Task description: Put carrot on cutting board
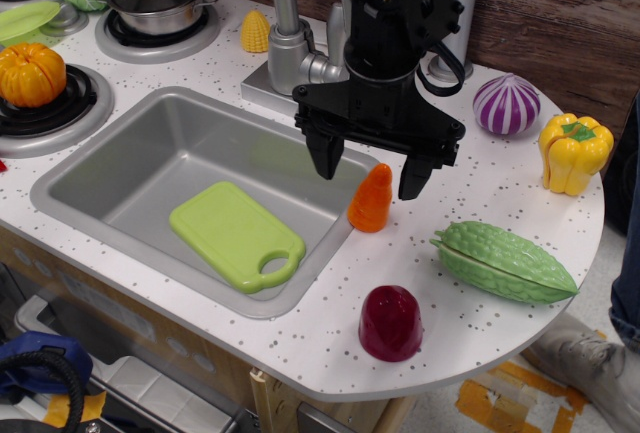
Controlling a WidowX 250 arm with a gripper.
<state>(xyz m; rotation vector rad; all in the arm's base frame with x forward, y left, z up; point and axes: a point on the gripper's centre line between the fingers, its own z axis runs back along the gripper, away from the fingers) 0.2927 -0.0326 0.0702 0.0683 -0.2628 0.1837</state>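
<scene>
- Carrot (371, 200): smooth orange plastic cone, upright with its rounded tip up, standing on the speckled white counter (470, 283) just beside the sink's right rim.
- Gripper (370, 169): black, jaws spread wide and holding nothing; the carrot sits below and between its two fingers, its tip near the level of the fingertips, no contact visible.
- Cutting board (235, 234): flat lime-green rectangle with rounded corners and an oval handle hole, lying on the floor of the grey sink (120, 168), apart from the carrot.
- Beside the sink's right rim, farther out: dark red dome toy (390, 322), ridged green gourd (504, 260).
</scene>
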